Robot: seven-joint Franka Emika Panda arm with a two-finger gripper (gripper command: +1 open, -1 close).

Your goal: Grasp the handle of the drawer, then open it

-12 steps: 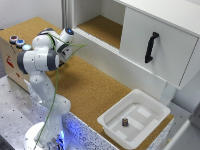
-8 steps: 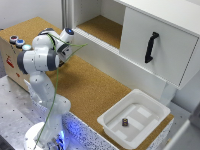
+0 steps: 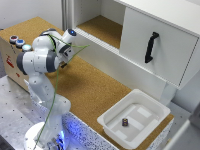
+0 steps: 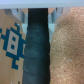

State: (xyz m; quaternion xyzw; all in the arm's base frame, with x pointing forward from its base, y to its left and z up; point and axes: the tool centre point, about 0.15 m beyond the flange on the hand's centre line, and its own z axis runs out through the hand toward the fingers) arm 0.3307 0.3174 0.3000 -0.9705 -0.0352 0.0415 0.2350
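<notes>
The drawer (image 3: pixel 157 42) is the big white box at the exterior view's upper right, with its flat front closed. The handle (image 3: pixel 151 47) is a slim black upright bar on that front. My gripper (image 3: pixel 63 57) hangs from the white arm at the exterior view's left, pointing down over the cork table and far from the handle. In the wrist view my gripper (image 4: pixel 37 10) shows only as two pale fingertips (image 4: pixel 17 11) set a little apart with nothing between them. Below them lie a printed cardboard box, a dark strip and cork. The handle is out of the wrist view.
A white plastic tray (image 3: pixel 112 120) holding a small dark object (image 3: pixel 125 121) stands at the cork table's (image 3: pixel 95 90) near right end. A cardboard box (image 3: pixel 10 60) with coloured caps on top sits beside the arm. A long low white panel (image 3: pixel 120 62) runs below an open shelf (image 3: pixel 102 27).
</notes>
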